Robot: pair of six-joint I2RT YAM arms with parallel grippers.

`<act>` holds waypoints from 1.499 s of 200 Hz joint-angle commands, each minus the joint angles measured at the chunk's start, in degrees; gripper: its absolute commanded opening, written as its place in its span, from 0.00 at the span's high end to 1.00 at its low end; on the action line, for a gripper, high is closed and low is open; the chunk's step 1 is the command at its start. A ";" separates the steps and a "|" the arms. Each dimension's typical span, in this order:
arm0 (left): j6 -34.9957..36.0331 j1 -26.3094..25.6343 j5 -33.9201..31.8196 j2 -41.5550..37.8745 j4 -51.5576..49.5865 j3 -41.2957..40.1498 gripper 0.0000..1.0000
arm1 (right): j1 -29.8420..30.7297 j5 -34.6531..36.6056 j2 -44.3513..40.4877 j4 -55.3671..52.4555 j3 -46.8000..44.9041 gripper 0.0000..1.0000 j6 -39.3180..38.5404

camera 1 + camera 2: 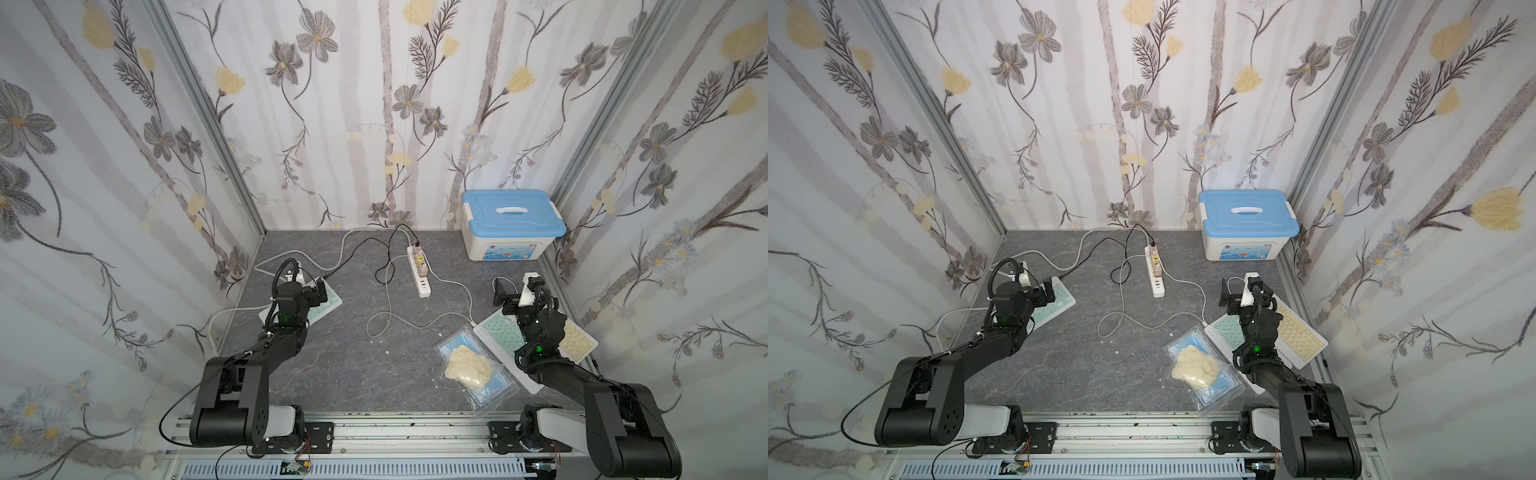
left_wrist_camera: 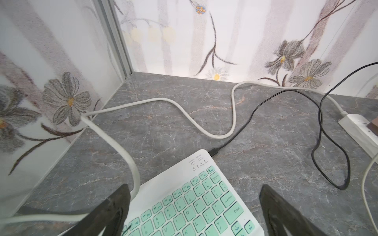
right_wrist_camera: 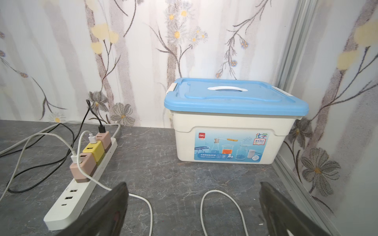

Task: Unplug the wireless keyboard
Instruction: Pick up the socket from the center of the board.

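Left end effector (image 2: 194, 196) open, empty, over mint keyboard (image 2: 190, 204); black cable (image 2: 213, 151) plugged at its corner. Right end effector (image 3: 194, 192) open, empty.

we see a grey marbled table (image 1: 353, 374). a white power strip (image 1: 420, 277) lies near its back middle, and a lidded box (image 1: 498, 249) stands in the back right corner. the left keyboard (image 1: 330, 300) lies by the left wall, a black cable (image 2: 213, 152) meeting its back corner. the right keyboard (image 1: 579, 343) lies by the right wall, a white cable (image 3: 214, 190) snaking to it from the strip. a clear packet (image 1: 473, 374) lies against its inner edge, with a few crumbs (image 1: 438, 333) near.
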 commanded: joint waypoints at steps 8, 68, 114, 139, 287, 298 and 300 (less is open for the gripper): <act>-2.58 -0.13 -3.37 -5.72 -5.90 -0.20 0.00 | 0.36 2.25 -1.99 -9.26 2.75 0.00 1.54; -22.40 4.36 8.85 -10.04 -18.83 3.56 0.00 | 2.01 7.89 -6.24 -33.86 12.81 0.00 10.51; -18.97 2.68 9.33 -11.72 -14.42 0.59 0.00 | 2.33 -2.07 -5.27 -38.01 14.86 0.00 21.40; -23.94 3.11 12.80 -10.54 -17.89 2.71 0.00 | 4.74 -5.18 -0.96 -36.27 15.35 0.00 23.47; -28.34 0.70 26.97 -6.40 -48.92 20.71 0.00 | 21.54 -3.30 18.24 -39.50 27.75 0.08 27.26; -26.15 0.71 28.89 -4.65 -52.42 23.90 0.00 | 22.51 -3.65 20.42 -40.31 31.34 0.09 27.55; -25.79 0.75 28.98 -4.66 -52.89 24.39 0.00 | 22.68 -3.73 20.95 -40.41 31.70 0.09 27.68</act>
